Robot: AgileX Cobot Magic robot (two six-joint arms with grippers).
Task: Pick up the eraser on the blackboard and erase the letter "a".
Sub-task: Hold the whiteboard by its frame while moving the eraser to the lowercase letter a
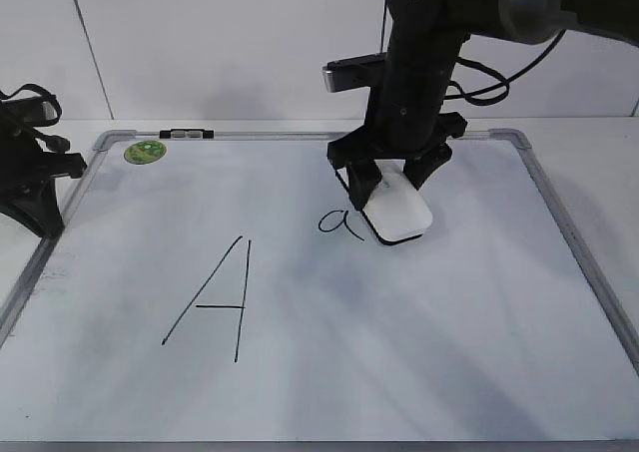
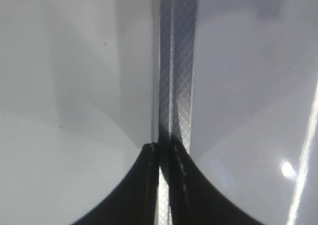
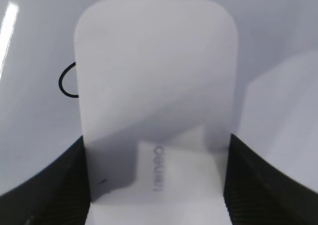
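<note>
Eraser (image 1: 401, 211) sat pinched between the fingers of the right tool (image 1: 391, 181), its dark underside above the blackboard (image 1: 419, 352). We saw it held in the air just right of the letter "a" (image 1: 339, 223), covering that letter's right edge in the right wrist view, where only a curved stroke showed beside the white block. A large capital A (image 1: 215, 297) stood lower left of the eraser, and a green sticker (image 1: 146, 152) lay near the board's far-left corner. We found the left tool (image 2: 164, 185) pressed together over the board's grey frame (image 2: 175, 76).
</note>
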